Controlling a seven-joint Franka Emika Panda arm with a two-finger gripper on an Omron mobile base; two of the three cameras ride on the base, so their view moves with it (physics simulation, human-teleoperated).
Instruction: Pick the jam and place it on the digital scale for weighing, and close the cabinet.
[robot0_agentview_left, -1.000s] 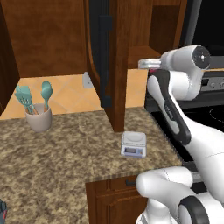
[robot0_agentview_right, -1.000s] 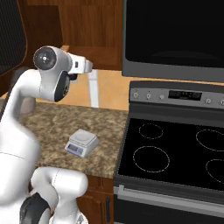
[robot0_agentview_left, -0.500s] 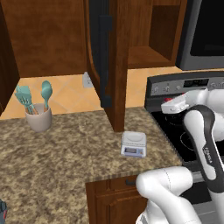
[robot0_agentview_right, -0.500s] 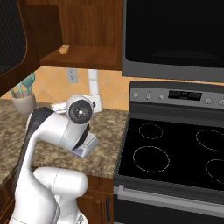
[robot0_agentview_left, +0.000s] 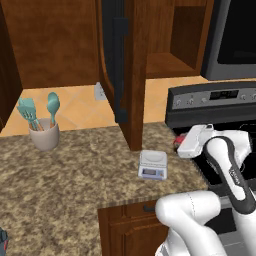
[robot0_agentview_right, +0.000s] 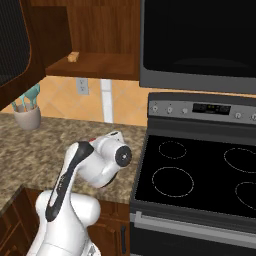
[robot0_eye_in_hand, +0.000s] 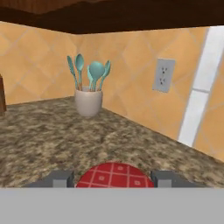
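Observation:
The jam (robot0_eye_in_hand: 114, 174), a red jar with a checked top, sits between my two finger tips in the hand view, and my gripper (robot0_eye_in_hand: 114, 180) is shut on it. In the left base view the jam (robot0_agentview_left: 175, 142) shows as a red speck at my gripper (robot0_agentview_left: 179, 146), low over the counter beside the stove, just right of the digital scale (robot0_agentview_left: 152, 164). The scale's platform is bare. The cabinet door (robot0_agentview_left: 118, 65), with its dark inset panel, stands open and edge-on above the scale. It also juts in at the upper left as the cabinet door (robot0_agentview_right: 15, 45).
A beige cup of teal utensils (robot0_agentview_left: 44, 132) stands at the counter's back left. A wall outlet (robot0_eye_in_hand: 164, 75) is on the tiled backsplash. The black stovetop (robot0_agentview_right: 195, 175) lies to the right. In the left base view the open cabinet door's edge seems to reach down to the counter behind the scale.
The arm has swung down from the cabinet shelf to just above the counter right of the scale, carrying the jam. The jaws have closed a little more.

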